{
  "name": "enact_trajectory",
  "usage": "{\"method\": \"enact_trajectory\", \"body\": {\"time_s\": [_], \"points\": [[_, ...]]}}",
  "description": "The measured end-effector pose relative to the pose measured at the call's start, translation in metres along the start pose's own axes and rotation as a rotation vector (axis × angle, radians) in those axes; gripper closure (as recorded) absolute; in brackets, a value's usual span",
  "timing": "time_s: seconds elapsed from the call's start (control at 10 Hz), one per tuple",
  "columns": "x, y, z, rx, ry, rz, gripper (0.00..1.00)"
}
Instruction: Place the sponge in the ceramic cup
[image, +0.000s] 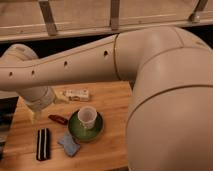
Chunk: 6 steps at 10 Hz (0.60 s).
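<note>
The light-blue sponge (68, 144) lies flat on the wooden table (114, 148), near its front edge. Just behind and to its right, the pale ceramic cup (87, 116) stands upright inside a dark green dish (75, 131). My arm sweeps across the view from the right, and its wrist ends over the table's left side. The gripper (34, 115) hangs there, pointing down, left of the cup and above and left of the sponge in the picture. It is open and holds nothing.
A black-and-white striped oblong (43, 144) lies left of the sponge. A small red tool (58, 119) sits left of the dish. A pale packet (77, 94) lies at the table's back. The arm's bulk hides the table's right side.
</note>
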Motion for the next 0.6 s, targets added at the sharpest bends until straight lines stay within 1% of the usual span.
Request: {"method": "enact_trajectory", "body": {"time_s": [0.1,0.2,0.3,0.4,0.6], "points": [[0.001,-0.001,0.000,-0.022,-0.028,0.008,0.20],[0.005,0.005,0.002,-0.068,-0.059,0.008,0.20],[0.011,0.019,0.007,-0.118,-0.085,0.003,0.20],[0.020,0.038,0.013,-0.172,-0.110,-0.001,0.20],[0.041,0.077,0.032,-0.279,-0.147,0.014,0.20]]}}
